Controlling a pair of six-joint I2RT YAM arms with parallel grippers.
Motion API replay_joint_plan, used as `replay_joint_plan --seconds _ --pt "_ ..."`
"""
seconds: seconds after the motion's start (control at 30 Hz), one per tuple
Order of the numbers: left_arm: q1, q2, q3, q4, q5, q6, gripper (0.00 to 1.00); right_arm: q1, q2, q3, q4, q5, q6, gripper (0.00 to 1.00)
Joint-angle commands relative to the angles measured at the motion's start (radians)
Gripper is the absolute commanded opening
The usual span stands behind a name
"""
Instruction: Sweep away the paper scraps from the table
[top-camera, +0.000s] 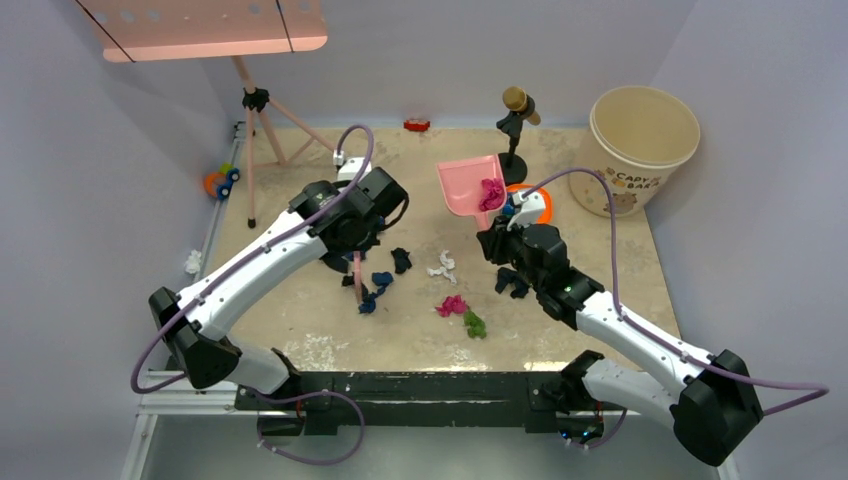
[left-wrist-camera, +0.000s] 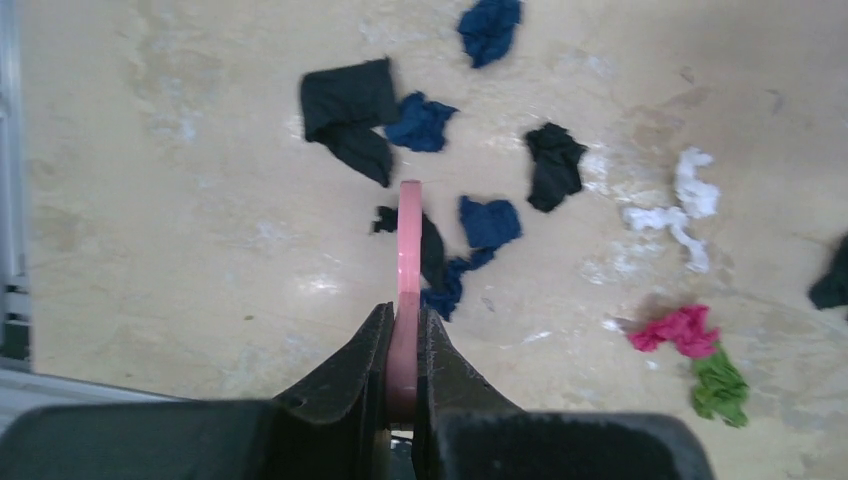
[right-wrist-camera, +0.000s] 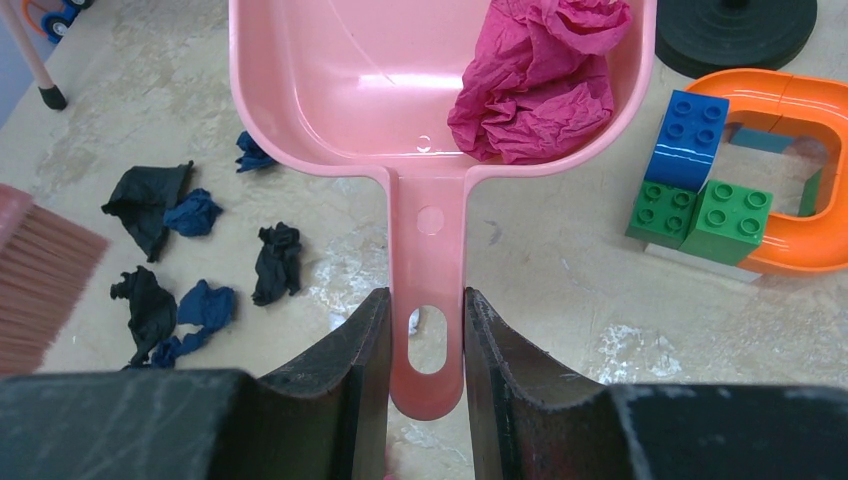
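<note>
My left gripper (left-wrist-camera: 405, 325) is shut on the handle of the pink brush (left-wrist-camera: 407, 240), seen edge-on, its head in the air above navy and blue paper scraps (left-wrist-camera: 490, 222). More scraps lie around: black (left-wrist-camera: 350, 115), white (left-wrist-camera: 685, 205), magenta (left-wrist-camera: 680, 328), green (left-wrist-camera: 720, 385). In the top view the left gripper (top-camera: 355, 245) is over the table's (top-camera: 300, 320) middle-left. My right gripper (right-wrist-camera: 427, 310) is shut on the handle of the pink dustpan (right-wrist-camera: 340, 90), which holds a magenta wad (right-wrist-camera: 535, 85). The dustpan (top-camera: 465, 185) sits beyond the right gripper (top-camera: 497, 240).
A paper bucket (top-camera: 640, 145) stands at the far right. A microphone stand (top-camera: 515, 130), an orange track (right-wrist-camera: 810, 190) and a blue-green block stack (right-wrist-camera: 700, 180) are beside the dustpan. A tripod (top-camera: 265, 130) stands far left, and a red toy car (top-camera: 417, 125) lies at the back.
</note>
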Motion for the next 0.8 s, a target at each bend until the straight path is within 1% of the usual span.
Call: replay_joint_plan --seconds 0.0,0.07,0.13,0.2,0.23,0.37,0.43,0.53,0.57,0.6,0.7,0.77 --pt "0.046 -0.042 0.005 -0.116 -0.164 0.143 0.0 0.001 -0.004 -0.001 0.045 0.026 0.007 0.0" --pt "0.076 -0.031 -0.013 -0.136 -0.265 0.191 0.0 0.002 -0.001 -0.004 0.048 0.023 0.007 0.0" --pt "0.101 -0.009 -0.046 -0.117 -0.41 0.228 0.0 0.002 0.0 -0.006 0.053 0.019 0.008 0.0" --pt "0.115 0.013 -0.095 -0.015 -0.484 0.31 0.0 0.002 0.004 -0.009 0.059 0.016 0.009 0.0" --pt "0.12 0.024 -0.118 0.051 -0.484 0.378 0.0 0.0 0.007 -0.009 0.061 0.014 0.008 0.0" --pt "0.148 0.041 -0.232 0.444 -0.329 0.639 0.0 0.001 0.02 -0.006 0.053 0.016 0.01 0.0" --pt "0.177 0.054 -0.285 0.613 -0.252 0.712 0.0 0.002 0.013 -0.016 0.053 0.02 0.01 0.0" --pt "0.192 0.109 -0.308 0.746 -0.211 0.787 0.0 0.002 -0.009 -0.029 0.055 0.036 0.013 0.0" --pt "0.19 0.13 -0.306 0.771 -0.18 0.8 0.0 0.002 -0.017 -0.032 0.058 0.041 0.011 0.0" --pt "0.19 0.15 -0.289 0.759 -0.129 0.793 0.0 0.002 -0.023 -0.035 0.059 0.047 0.011 0.0" --pt "0.175 0.192 -0.255 0.688 0.055 0.767 0.0 0.001 -0.03 -0.036 0.057 0.06 0.012 0.0" --pt "0.119 0.193 -0.256 0.675 0.117 0.768 0.0 0.001 -0.031 -0.035 0.051 0.071 0.013 0.0"
